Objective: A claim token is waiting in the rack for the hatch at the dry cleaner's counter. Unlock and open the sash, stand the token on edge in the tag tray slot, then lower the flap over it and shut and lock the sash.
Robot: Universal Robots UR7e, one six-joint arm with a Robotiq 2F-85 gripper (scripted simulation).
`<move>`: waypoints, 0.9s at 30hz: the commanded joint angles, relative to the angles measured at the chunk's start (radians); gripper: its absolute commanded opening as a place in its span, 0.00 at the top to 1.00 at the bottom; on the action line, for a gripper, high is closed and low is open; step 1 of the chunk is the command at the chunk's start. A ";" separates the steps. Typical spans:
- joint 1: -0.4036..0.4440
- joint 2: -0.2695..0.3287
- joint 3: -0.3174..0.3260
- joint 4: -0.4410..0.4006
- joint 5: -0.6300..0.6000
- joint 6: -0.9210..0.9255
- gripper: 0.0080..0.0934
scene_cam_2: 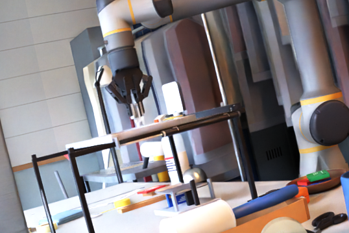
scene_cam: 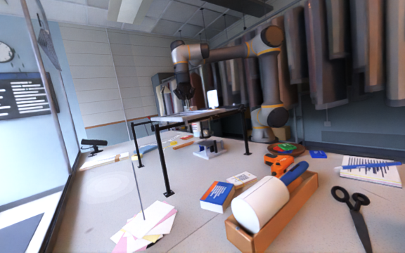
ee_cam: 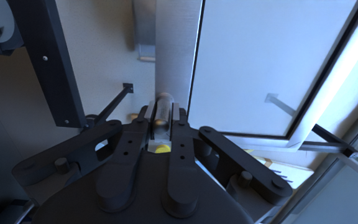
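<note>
The sash (scene_cam: 193, 114) (scene_cam_2: 152, 128) (ee_cam: 247, 71) is a flat pale panel lying level on top of a black-legged frame (scene_cam: 162, 154). A grey cylindrical handle (ee_cam: 162, 112) stands up from the sash edge. A yellow token (ee_cam: 162, 149) shows far below, past the handle. The grey tag tray (scene_cam: 209, 147) (scene_cam_2: 186, 198) sits on the table under the frame. My gripper (scene_cam: 187, 102) (scene_cam_2: 138, 113) (ee_cam: 162, 124) hangs straight down over the sash. It is closed around the sash handle.
An orange box (scene_cam: 272, 214) with a white roll (scene_cam: 260, 203) lies at the near right. A wooden dish (scene_cam: 286, 148), an orange tool (scene_cam: 278, 163), small boxes (scene_cam: 218, 195), scissors (scene_cam: 355, 214), a booklet (scene_cam: 371, 170) and loose papers (scene_cam: 144, 226) lie on the table.
</note>
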 commanded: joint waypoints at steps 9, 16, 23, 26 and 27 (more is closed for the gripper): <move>-0.014 -0.035 0.033 -0.001 0.001 -0.014 1.00; -0.026 -0.063 0.059 0.001 0.001 -0.026 1.00; -0.038 -0.090 0.083 0.004 0.001 -0.038 1.00; -0.043 -0.101 0.092 0.006 0.001 -0.043 1.00; -0.045 -0.105 0.095 0.006 0.001 -0.045 1.00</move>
